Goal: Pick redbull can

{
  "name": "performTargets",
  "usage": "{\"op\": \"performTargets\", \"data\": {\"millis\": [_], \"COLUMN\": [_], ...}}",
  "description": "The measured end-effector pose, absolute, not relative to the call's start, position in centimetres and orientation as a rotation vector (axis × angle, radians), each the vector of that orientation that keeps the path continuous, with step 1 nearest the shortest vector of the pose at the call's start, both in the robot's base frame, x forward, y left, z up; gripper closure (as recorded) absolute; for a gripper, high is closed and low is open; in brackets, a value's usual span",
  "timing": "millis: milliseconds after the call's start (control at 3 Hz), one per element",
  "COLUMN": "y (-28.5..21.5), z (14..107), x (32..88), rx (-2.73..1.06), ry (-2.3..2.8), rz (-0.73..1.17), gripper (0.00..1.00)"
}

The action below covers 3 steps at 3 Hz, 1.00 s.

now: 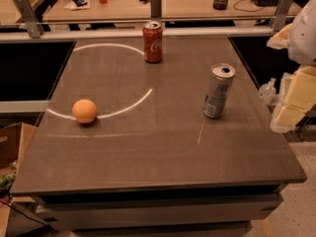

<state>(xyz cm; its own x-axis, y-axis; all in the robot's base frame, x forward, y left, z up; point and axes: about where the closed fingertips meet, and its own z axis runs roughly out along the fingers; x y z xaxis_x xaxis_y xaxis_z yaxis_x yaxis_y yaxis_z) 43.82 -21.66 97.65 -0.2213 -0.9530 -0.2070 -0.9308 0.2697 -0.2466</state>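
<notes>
The redbull can (217, 91) is a tall slim silver-grey can with bluish print. It stands upright on the right half of the brown table (163, 152). My gripper (290, 105) shows at the right edge of the view, beyond the table's right side, to the right of the can and apart from it. The white arm (305, 31) rises above it. Nothing is in the gripper.
A shorter red cola can (152, 42) stands at the back middle of the table. An orange (84, 111) lies at the left. A metal rail (156, 19) and a desk with clutter lie behind. A cardboard box (12, 147) sits on the floor at the left.
</notes>
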Motion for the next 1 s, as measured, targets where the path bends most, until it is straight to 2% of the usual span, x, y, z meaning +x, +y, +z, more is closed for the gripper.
{"op": "performTargets", "data": {"millis": [333,1000], "y": [-21.7,-26.4], "z": [97.7,96.0], "x": [43.8,45.0], "rx": [-1.724,-1.335], "ry": [2.231,2.291], "rz": [-0.099,0.081], "gripper": [0.00,0.00]}}
